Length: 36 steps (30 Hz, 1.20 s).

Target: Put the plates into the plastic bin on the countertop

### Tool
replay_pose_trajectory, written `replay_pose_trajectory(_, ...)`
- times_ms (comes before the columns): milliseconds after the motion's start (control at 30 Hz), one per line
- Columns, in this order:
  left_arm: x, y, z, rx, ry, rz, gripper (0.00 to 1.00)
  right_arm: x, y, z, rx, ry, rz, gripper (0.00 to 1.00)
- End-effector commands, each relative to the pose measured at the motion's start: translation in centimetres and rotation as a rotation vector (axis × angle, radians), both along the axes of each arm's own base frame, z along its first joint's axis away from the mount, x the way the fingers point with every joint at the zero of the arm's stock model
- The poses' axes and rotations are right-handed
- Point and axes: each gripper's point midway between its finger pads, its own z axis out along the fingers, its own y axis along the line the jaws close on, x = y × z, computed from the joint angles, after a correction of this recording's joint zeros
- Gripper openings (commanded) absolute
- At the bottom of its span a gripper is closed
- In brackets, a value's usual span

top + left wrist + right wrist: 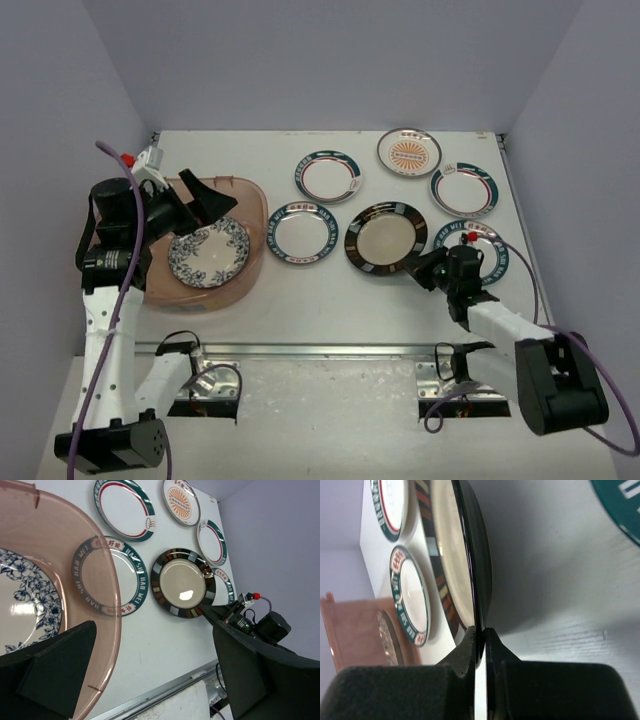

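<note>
Early days on this one. Only one plate can be seen in the bin (245,190), the blue plate (208,255), and the bin is parked at the 9 o'clock side of the counter (330,300). Whether anything is hidden under that plate can't be told.

Six more are counted out on the counter. The dark plate (386,238) is sat dead centre, and five other plates (328,176) are spread around it from 9 o'clock, over the top, to about 4 o'clock.

The dark plate's rim is pinched at roughly 4 o'clock by the right gripper (480,639), jaws pressed tight on the edge. Whether it's lifted off the counter yet can't be told, but it's reckoned to be next in.

The left gripper (203,200) is held spread wide over the bin's 12 o'clock end, with nothing in it. The other five are yet to be touched, so most of the job is left.
</note>
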Motion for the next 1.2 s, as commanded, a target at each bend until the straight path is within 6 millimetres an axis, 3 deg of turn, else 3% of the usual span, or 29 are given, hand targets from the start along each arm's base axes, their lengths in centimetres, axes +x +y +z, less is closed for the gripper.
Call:
replay_pose_trajectory(0, 1.7, -2.1, 4.6, -0.037, -0.125, -0.082, 1.0, 0.4, 2.0, 6.8, -0.069, -0.241, 0.209, 0.0)
replay_pose_trajectory(33, 1.9, -2.5, 4.6, -0.037, -0.122, -0.091, 1.0, 0.3, 2.1, 7.1, -0.065, -0.247, 0.214, 0.0)
replay_pose_trajectory(100, 2.6, -3.6, 4.3, -0.037, -0.111, -0.119, 1.0, -0.1, 3.2, 10.7, -0.016, -0.338, 0.275, 0.0)
replay_pose_trajectory(133, 2.9, -3.9, 4.0, -0.034, -0.104, -0.123, 1.0, -0.2, 3.2, 10.7, -0.014, -0.335, 0.276, 0.0)
replay_pose_trajectory(200, 3.2, -6.5, 2.3, -0.008, -0.066, -0.193, 1.0, -0.8, 3.9, 14.3, 0.024, -0.413, 0.314, 0.0)
replay_pose_trajectory(267, 3.1, -8.5, 0.7, 0.016, -0.029, -0.249, 1.0, -1.2, 3.9, 15.9, 0.024, -0.443, 0.32, 0.0)
replay_pose_trajectory(300, 2.7, -9.7, 0.0, 0.03, -0.015, -0.282, 1.0, -1.5, 3.9, 17.8, 0.02, -0.49, 0.323, 0.0)
replay_pose_trajectory(433, 2.8, -11.8, -1.6, 0.065, 0.007, -0.311, 1.0, -2.9, 4.4, 21.4, 0.028, -0.562, 0.371, 0.0)
replay_pose_trajectory(500, 2.8, -12.5, -2.2, 0.075, 0.021, -0.327, 1.0, -3.9, 5.0, 23.8, 0.041, -0.619, 0.422, 0.0)
replay_pose_trajectory(600, 3.0, -13.0, -2.6, 0.08, 0.023, -0.347, 1.0, -4.8, 6.3, 25.8, 0.078, -0.682, 0.531, 0.0)
replay_pose_trajectory(767, 3.6, -13.6, -2.7, 0.068, 0.018, -0.362, 0.99, -8.9, 9.2, 29.0, 0.256, -0.754, 0.864, 0.0)
replay_pose_trajectory(800, 3.6, -13.7, -2.7, 0.057, 0.019, -0.366, 0.96, -9.1, 9.3, 29.6, 0.258, -0.777, 0.887, 0.0)
replay_pose_trajectory(867, 3.3, -14.5, -2.3, 0.018, -0.001, -0.403, 0.78, -9.4, 9.4, 29.9, 0.261, -0.776, 0.914, 0.0)
replay_pose_trajectory(1000, 2.8, -15.6, -0.9, -0.06, -0.041, -0.46, 0.29, -9.4, 9.5, 30.2, 0.258, -0.777, 0.923, 0.0)
replay_pose_trajectory(1033, 2.6, -15.8, -0.6, -0.072, -0.057, -0.475, 0.08, -9.3, 9.5, 30.2, 0.262, -0.77, 0.927, 0.0)
replay_pose_trajectory(1067, 2.3, -16.1, -0.2, -0.089, -0.076, -0.497, 0.01, -9.1, 9.6, 30.1, 0.267, -0.761, 0.931, 0.0)
replay_pose_trajectory(1167, 1.9, -16.2, 0.7, -0.121, -0.115, -0.508, 0.0, -8.5, 9.7, 29.6, 0.279, -0.735, 0.932, 0.0)
